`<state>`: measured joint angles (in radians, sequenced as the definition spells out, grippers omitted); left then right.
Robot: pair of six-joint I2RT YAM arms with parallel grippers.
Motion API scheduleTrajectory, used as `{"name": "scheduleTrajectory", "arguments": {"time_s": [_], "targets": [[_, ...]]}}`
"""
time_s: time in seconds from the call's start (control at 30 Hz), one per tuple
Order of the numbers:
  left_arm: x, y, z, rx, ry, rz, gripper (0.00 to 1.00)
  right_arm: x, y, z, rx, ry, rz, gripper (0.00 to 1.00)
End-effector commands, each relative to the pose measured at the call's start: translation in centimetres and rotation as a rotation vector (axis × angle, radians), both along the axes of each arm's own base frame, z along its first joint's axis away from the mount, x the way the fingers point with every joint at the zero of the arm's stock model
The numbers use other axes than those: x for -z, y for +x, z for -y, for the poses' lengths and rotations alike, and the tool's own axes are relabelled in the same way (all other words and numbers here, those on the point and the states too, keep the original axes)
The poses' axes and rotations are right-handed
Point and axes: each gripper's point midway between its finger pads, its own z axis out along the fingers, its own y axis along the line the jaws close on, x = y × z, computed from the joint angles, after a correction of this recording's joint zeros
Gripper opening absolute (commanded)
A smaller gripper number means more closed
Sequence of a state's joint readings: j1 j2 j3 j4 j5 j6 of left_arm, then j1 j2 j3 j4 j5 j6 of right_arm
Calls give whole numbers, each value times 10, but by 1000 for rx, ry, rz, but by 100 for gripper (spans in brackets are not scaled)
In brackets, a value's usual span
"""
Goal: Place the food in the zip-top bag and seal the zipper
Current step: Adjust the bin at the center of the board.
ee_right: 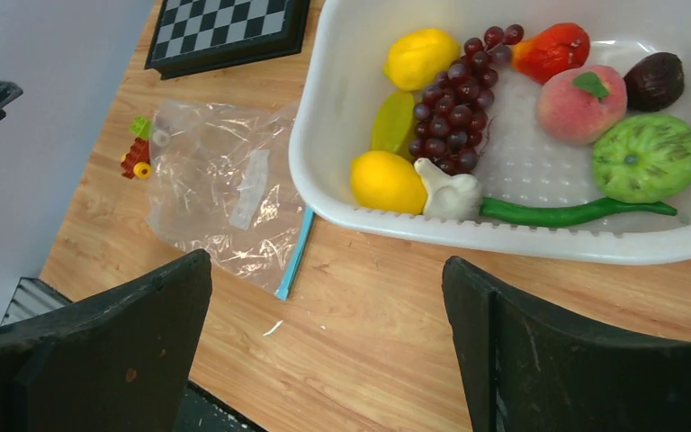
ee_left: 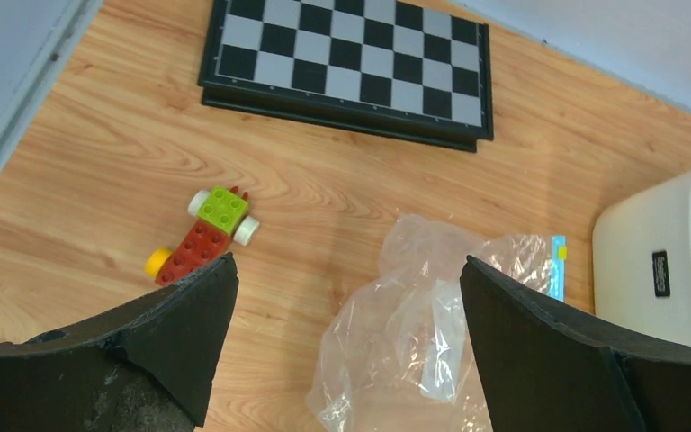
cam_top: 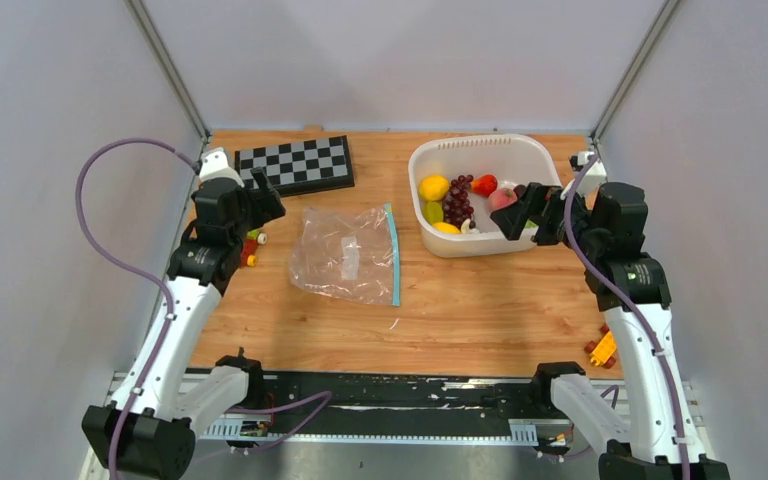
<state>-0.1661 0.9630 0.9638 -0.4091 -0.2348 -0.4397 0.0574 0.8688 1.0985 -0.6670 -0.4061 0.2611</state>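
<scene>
**Workspace, three views.** A wooden table [cam_top: 480, 320] is sitting inside a pale grey enclosure whose walls [cam_top: 50, 200] are rising on three sides. The zip-top bag [cam_top: 345, 255] is lying flat and empty near the table's middle. Its teal zipper [cam_top: 393, 255] is running along the edge facing the white basket [cam_top: 480, 247], which is just right of the bag.

The food [cam_top: 457, 205] is resting in that basket, including a lemon [ee_right: 421, 57], grapes [ee_right: 454, 112], a peach [ee_right: 580, 103] and a green chili [ee_right: 576, 212]. A chessboard [cam_top: 295, 165] is lying behind the bag, and toy blocks [ee_left: 207, 236] are lying to the bag's left.

The left gripper [cam_top: 265, 195] is hovering left of the bag and the right gripper [cam_top: 522, 212] is hovering over the basket. Both have their jaws standing wide apart, holding nothing.

Overhead, the right gripper is covering part of the basket's contents. The right wrist view is showing a ribbed green fruit [ee_right: 648, 157] and a dark fruit [ee_right: 655, 79] there. The left wrist view is cutting the basket off at its frame edge. Orange blocks [cam_top: 603, 348], far right of the bag, are showing only overhead and are partly hidden by the right arm [cam_top: 640, 330].
</scene>
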Motion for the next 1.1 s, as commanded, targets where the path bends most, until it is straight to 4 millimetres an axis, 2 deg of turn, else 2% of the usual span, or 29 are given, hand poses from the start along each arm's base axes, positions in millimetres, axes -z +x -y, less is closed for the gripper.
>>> {"name": "scheduleTrajectory", "arguments": {"time_s": [0.0, 0.1, 0.23, 0.3, 0.4, 0.47, 0.6, 0.73, 0.87, 0.97, 1.07], "targets": [[-28, -6, -23, -169, -46, 89, 100, -30, -10, -13, -85, 34, 94, 100], [-31, -10, -19, -148, -71, 120, 100, -27, -9, -17, -114, 28, 86, 100], [-51, -11, 15, 62, -119, 243, 100, -11, 0, -14, -104, -12, 32, 100], [-60, -19, 31, 179, -111, 284, 100, -2, 7, -10, -91, -45, 4, 100], [-62, -33, 33, 182, -158, 304, 100, 9, 17, 0, -42, -92, -37, 100], [-55, -41, 37, 204, -186, 313, 100, 15, 25, 3, -28, -110, -50, 100], [-49, -51, 63, 353, -239, 328, 100, 28, 47, 9, 12, -142, -59, 100], [-30, -51, 90, 503, -258, 214, 100, 56, 65, 13, 8, -188, -126, 100], [-14, -56, 92, 536, -200, 158, 100, 95, 83, 11, -13, -210, -211, 100], [-6, -59, 91, 555, -153, 109, 100, 125, 85, 5, -41, -208, -287, 100], [0, -62, 93, 573, -134, 82, 100, 144, 71, 1, -56, -249, -365, 100]]}}
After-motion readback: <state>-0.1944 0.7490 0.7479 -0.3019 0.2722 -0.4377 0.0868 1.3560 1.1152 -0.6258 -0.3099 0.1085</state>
